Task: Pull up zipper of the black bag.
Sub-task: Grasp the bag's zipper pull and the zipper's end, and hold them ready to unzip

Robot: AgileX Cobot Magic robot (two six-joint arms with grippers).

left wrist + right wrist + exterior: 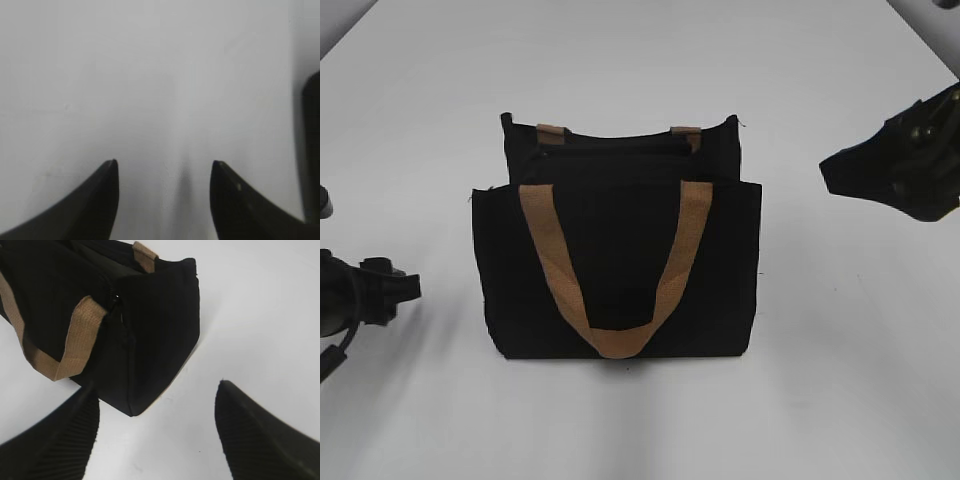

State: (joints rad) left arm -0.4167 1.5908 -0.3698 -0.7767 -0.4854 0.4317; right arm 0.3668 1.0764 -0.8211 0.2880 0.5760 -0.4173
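Note:
The black bag (620,270) stands upright mid-table, its front tan handle hanging down over the front panel. The zipper (610,150) is a thin dark line along the top opening; I cannot make out its pull tab. My left gripper (408,288) is open and empty, low on the table left of the bag; in the left wrist view its jaws (165,165) frame bare table. My right gripper (832,170) is open and empty, right of the bag near its top. In the right wrist view its jaws (157,390) sit just off the bag's end (160,315).
The white table (840,380) spreads around the bag. A dark blurred edge (311,145) shows at the right of the left wrist view. The rear tan handle's ends (552,133) show at the bag's back edge.

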